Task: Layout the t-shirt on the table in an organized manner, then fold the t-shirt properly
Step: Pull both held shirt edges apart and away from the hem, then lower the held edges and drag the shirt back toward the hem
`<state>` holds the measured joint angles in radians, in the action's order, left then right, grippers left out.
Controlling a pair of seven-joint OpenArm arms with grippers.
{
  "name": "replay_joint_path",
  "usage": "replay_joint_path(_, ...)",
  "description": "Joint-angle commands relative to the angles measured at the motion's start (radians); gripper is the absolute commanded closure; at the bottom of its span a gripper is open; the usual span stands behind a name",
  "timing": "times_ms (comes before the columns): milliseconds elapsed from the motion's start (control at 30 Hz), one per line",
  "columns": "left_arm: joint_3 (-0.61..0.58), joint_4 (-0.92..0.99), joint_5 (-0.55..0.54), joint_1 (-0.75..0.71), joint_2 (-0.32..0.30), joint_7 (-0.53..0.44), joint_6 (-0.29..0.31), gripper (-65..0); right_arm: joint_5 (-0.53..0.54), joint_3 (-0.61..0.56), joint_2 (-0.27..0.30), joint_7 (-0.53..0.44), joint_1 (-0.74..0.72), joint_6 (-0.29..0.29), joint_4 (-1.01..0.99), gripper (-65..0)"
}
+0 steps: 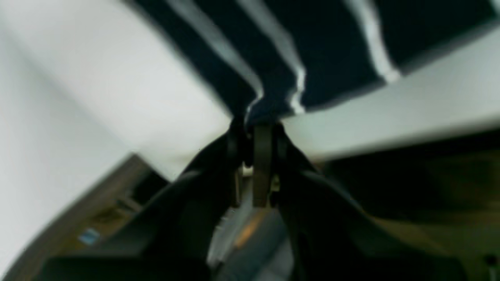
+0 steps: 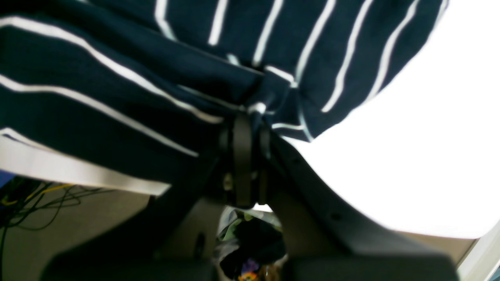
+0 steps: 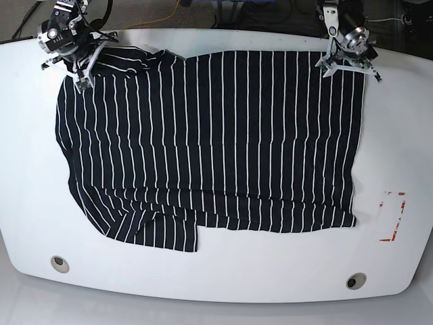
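A: Far-left corner?
B: Right gripper [image 3: 82, 82] clamped on t-shirt [image 3: 210, 142] edge; wrist cam shows cloth bunched betw. the closed fingers [image 2: 242, 156].
A: Middle?
B: Shirt spread flat on table [image 3: 203, 271], stripes running front-back.
A: Far right?
B: Left gripper [image 3: 346, 64] pinched on shirt's far corner. Red-marked rectangle [image 3: 392, 217] just beside hem.

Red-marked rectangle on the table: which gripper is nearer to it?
Left. The left gripper pinches the t-shirt at the far edge on the same side as the red-marked rectangle; the right gripper grips the shirt at the opposite far corner.
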<state>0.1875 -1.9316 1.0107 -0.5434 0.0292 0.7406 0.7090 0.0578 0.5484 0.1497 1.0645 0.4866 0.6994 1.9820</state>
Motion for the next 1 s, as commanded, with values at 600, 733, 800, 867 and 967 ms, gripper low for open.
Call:
replay_joint_path(600, 0.005, -0.016, 0.024, 0.176, -0.012, 0.001, -0.011, -2.6, 0.012, 0.089, 0.020, 0.020, -0.114, -0.001, 0.020, -0.6)
replay_joint_path(733, 0.005, -0.015, 0.026, 0.242, -0.010, 0.001, -0.011, -2.6, 0.012, 0.089, 0.020, 0.021, -0.141, -0.001, 0.020, -0.6)
replay_joint_path(800, 0.004, -0.015, 0.026, 0.263, -0.010, 0.001, -0.011, -2.6, 0.010, 0.089, 0.020, 0.021, -0.154, -0.001, 0.018, -0.6)
replay_joint_path(867, 0.004, -0.013, 0.026, 0.288, -0.008, 0.001, -0.011, -2.6, 0.010, 0.089, 0.020, 0.021, -0.173, -0.001, 0.018, -0.6)
replay_joint_path(967, -0.007, -0.004, 0.026, 0.320, -0.007, 0.001, -0.011, -2.6, 0.010, 0.089, 0.018, 0.021, -0.199, -0.001, 0.018, -0.6)
